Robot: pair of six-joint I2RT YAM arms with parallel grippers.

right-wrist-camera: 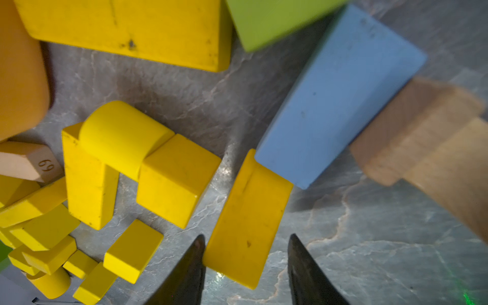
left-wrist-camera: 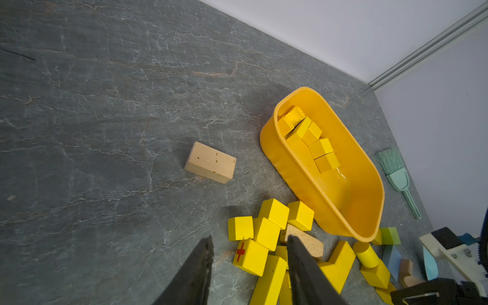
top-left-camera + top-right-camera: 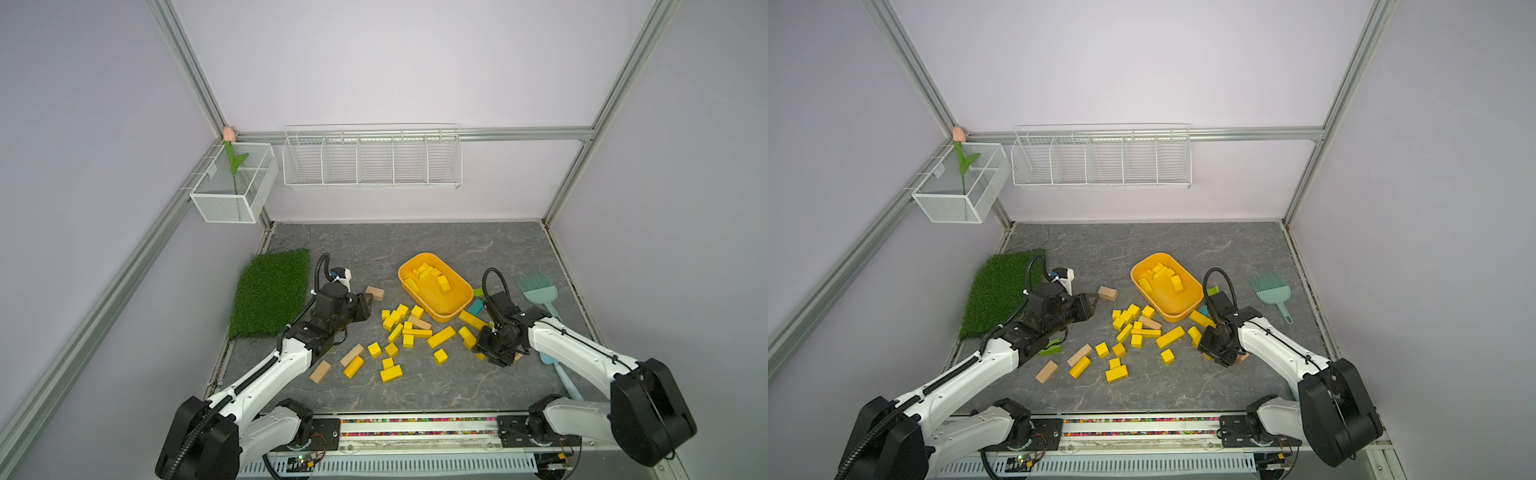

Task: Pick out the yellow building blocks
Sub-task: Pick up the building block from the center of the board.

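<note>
Several yellow building blocks (image 3: 399, 328) lie scattered mid-table, and several more rest inside the yellow-orange tub (image 3: 451, 297). My right gripper (image 1: 247, 237) points down at the right end of the pile, its jaws open around a flat yellow block (image 1: 248, 219). One fingertip (image 1: 198, 245) touches that block and the other stands off it. In a top view the right gripper (image 3: 490, 353) hides this block. My left gripper (image 2: 249, 241) hovers open and empty at the pile's left edge, near a yellow block with a red cross (image 2: 250, 257), also seen in a top view as the left gripper (image 3: 369, 305).
Plain tan blocks (image 3: 375, 293) (image 3: 320, 371) lie among the yellow ones. A blue block (image 1: 340, 95), a green block (image 1: 274, 21) and a tan block (image 1: 422, 137) sit close to the right gripper. A teal brush (image 3: 536, 289) lies right, a grass mat (image 3: 270, 291) left.
</note>
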